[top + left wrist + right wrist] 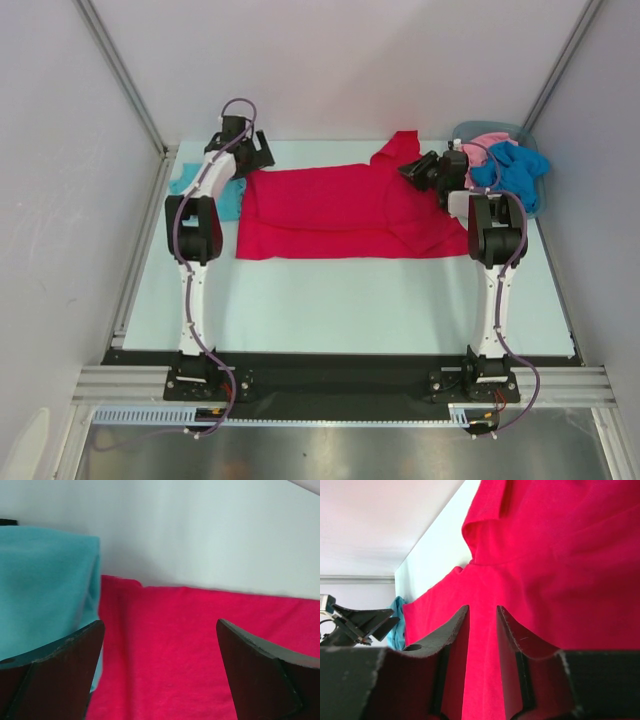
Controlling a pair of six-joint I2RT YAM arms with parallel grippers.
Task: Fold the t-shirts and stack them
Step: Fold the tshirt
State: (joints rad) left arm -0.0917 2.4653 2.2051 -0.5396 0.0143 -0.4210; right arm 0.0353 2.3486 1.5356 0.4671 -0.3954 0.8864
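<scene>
A bright red t-shirt (330, 210) lies spread across the back of the table, its right part bunched and lifted. My right gripper (415, 172) is part shut just over that red t-shirt (560, 555); the narrow gap between the fingers of the right gripper (482, 607) is empty. My left gripper (255, 150) hangs open over the shirt's left edge; the left gripper (160, 622) has nothing in it, only red t-shirt (190, 655) lying below. A light teal t-shirt (45, 580) lies just left of the red one, partly under the left arm (232, 200).
A grey bin (480, 128) at the back right corner holds a pink t-shirt (488, 142) and a deeper blue t-shirt (515, 170), close behind the right arm. Grey walls stand on three sides. The table's front half (350, 300) is bare light surface.
</scene>
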